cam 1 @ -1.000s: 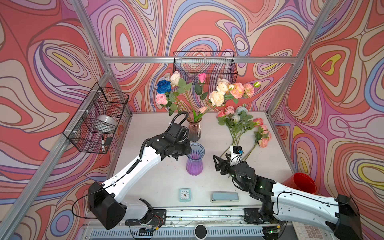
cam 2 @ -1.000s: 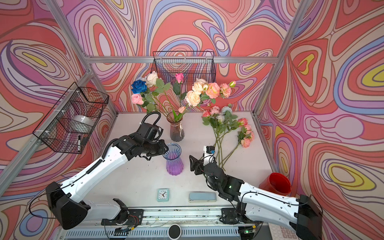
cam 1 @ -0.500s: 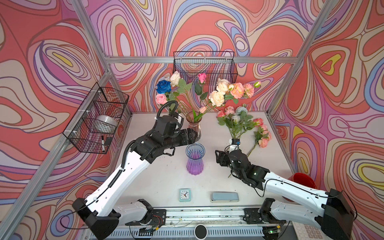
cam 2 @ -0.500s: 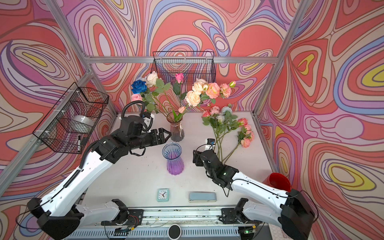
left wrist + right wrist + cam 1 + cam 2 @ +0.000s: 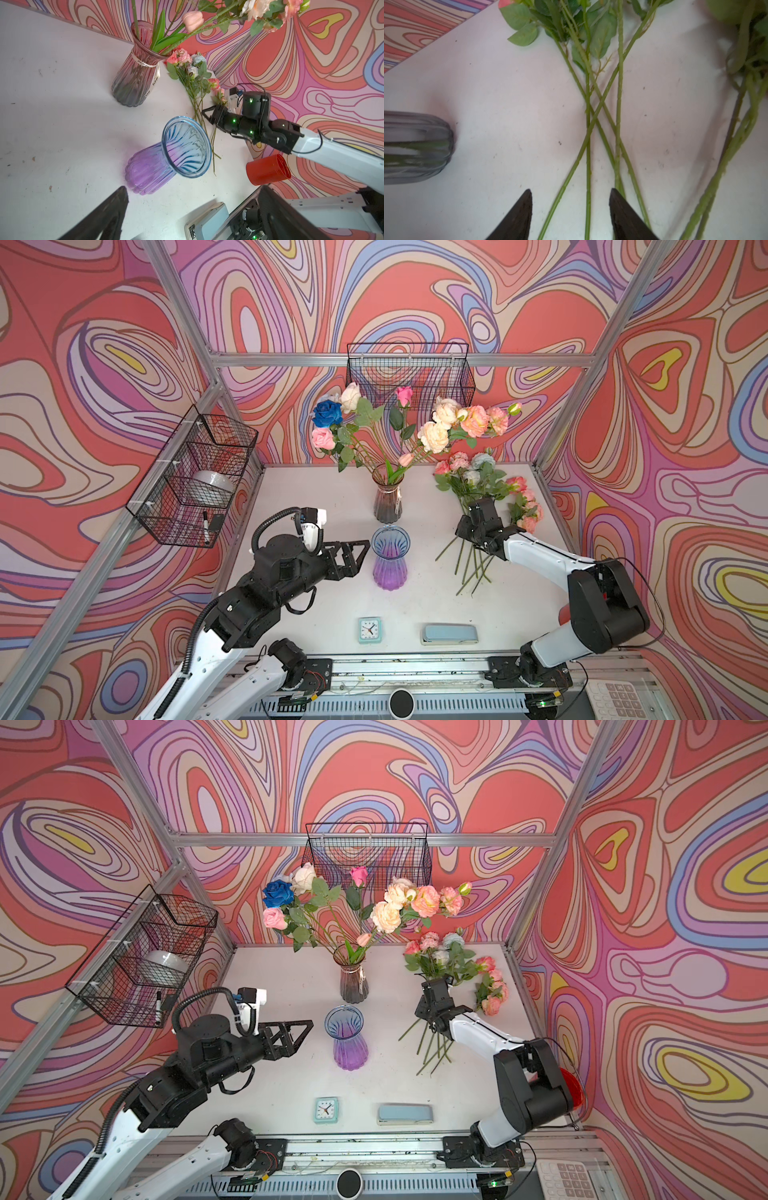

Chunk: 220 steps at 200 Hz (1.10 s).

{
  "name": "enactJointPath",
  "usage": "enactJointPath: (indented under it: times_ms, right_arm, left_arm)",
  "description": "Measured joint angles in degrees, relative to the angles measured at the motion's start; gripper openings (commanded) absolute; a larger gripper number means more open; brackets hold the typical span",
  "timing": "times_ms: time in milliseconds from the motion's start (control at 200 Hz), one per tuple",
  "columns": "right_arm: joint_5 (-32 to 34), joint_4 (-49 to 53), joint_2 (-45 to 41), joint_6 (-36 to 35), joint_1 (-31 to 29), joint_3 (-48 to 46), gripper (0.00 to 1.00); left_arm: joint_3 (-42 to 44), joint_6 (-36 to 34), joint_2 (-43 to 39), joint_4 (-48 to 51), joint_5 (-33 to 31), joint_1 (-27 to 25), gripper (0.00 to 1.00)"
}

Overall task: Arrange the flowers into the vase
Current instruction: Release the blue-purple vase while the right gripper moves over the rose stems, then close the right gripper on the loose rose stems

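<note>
Several flowers (image 5: 432, 435) stand in a dark ribbed vase (image 5: 387, 502) at the back middle. Other flowers (image 5: 478, 481) lie loose on the table at the right, their stems (image 5: 588, 124) crossing. An empty blue and purple vase (image 5: 390, 560) (image 5: 166, 158) stands upright in the middle. My left gripper (image 5: 361, 558) (image 5: 193, 188) is wide open, holding nothing, just left of the purple vase. Low over the loose stems, my right gripper (image 5: 482, 506) (image 5: 570, 190) is open with two stems lying between its fingers, which do not touch them.
A small clock (image 5: 369, 630) and a pale blue flat case (image 5: 450, 634) lie near the table's front edge. A red cup (image 5: 268, 169) lies off the table's right side. Wire baskets hang on the left wall (image 5: 195, 477) and back wall (image 5: 409, 373).
My left gripper opened and drew back from the dark vase to the left of the purple vase. My right gripper moved back over the loose stems and its jaws narrowed.
</note>
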<state>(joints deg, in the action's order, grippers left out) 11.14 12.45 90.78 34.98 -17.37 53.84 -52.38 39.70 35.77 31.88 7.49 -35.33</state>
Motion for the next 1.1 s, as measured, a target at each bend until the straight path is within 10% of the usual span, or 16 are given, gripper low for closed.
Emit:
enactJointPath:
  times_ms: [566, 1101]
  right_arm:
    - [-1.8, 5.3, 18.2, -1.4, 9.1, 14.4, 0.37]
    - [-1.9, 6.5, 21.5, -3.3, 10.2, 16.8, 0.02]
  left_arm:
    - [6.7, 0.3, -11.4, 1.1, -0.2, 0.0, 1.00]
    - [7.1, -0.5, -11.3, 2.0, -1.4, 0.0, 1.00]
